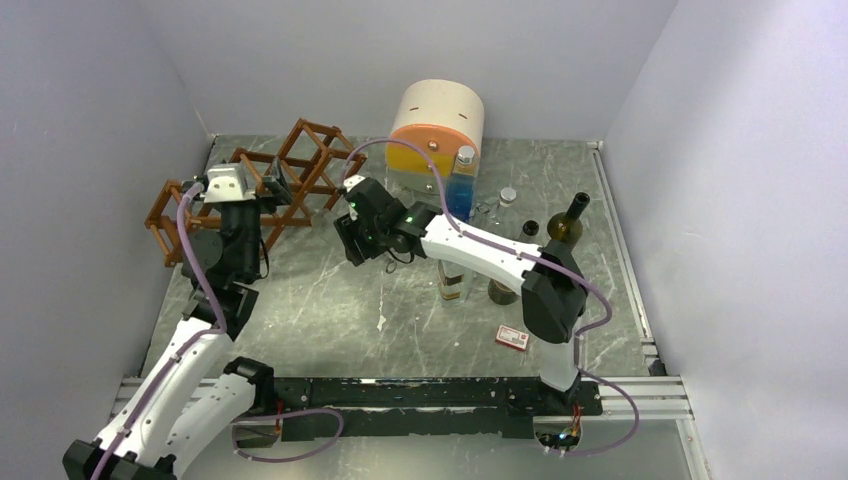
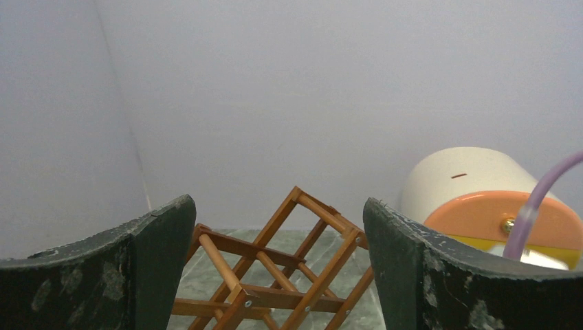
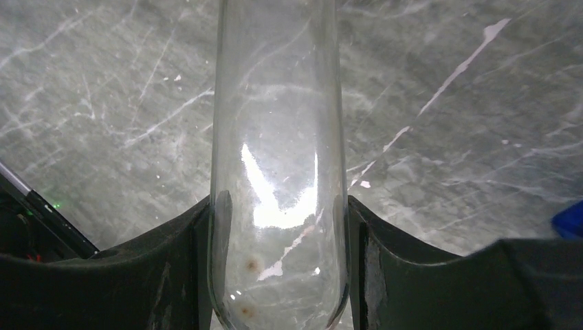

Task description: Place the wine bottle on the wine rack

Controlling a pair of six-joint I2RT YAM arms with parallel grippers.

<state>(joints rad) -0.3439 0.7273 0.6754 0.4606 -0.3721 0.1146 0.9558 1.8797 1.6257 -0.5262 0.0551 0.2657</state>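
Right hand (image 3: 278, 206) is clamped on a clear glass wine bottle (image 3: 275, 117) over the grey marbled surface (image 3: 447, 103)

Both dark fingers pinch the smooth round body. I'd guess it's rigid, slick and breakable, and fairly light since it looks empty, so a firm hold on the wide body seems safer than the neck. It sits mid-surface, near the wine rack (image 1: 300, 165) at back-left but not in it. Left hand (image 2: 276, 206) is wide open and holding nothing. It points at the rack, with the cream-and-orange cabinet (image 2: 481, 185) off to one side.
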